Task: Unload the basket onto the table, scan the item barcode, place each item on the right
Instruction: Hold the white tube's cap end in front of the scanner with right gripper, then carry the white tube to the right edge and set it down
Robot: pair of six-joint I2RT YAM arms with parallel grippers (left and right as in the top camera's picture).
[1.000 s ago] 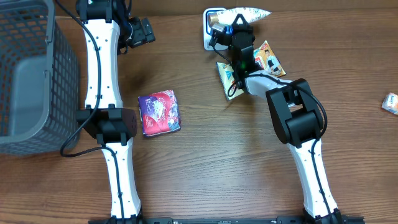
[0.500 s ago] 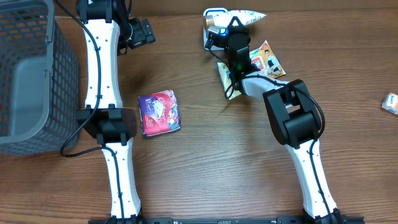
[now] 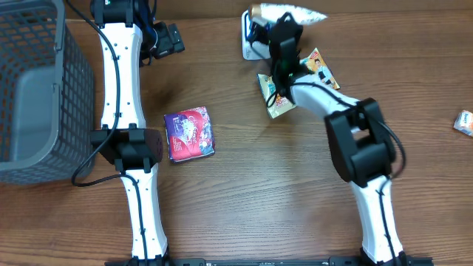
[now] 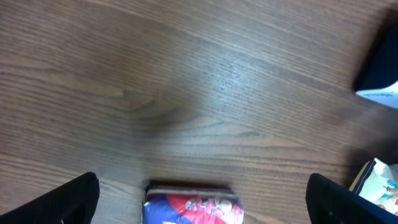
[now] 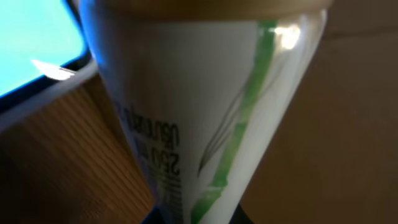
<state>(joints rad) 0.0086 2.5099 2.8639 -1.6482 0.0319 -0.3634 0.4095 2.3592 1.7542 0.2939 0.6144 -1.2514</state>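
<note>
Your right gripper [image 3: 275,31] is clamped on the white, green-striped tapering pouch [image 5: 205,124], holding it at the table's far edge, close to the white scanner with a glowing blue screen [image 5: 31,43]. From overhead the gripper hides much of that scanner. A colourful printed sachet lies under your right arm and a purple-and-red packet [image 3: 189,133] lies mid-table. Your left gripper [image 3: 170,37] hangs wide open near the grey mesh basket [image 3: 29,89].
</note>
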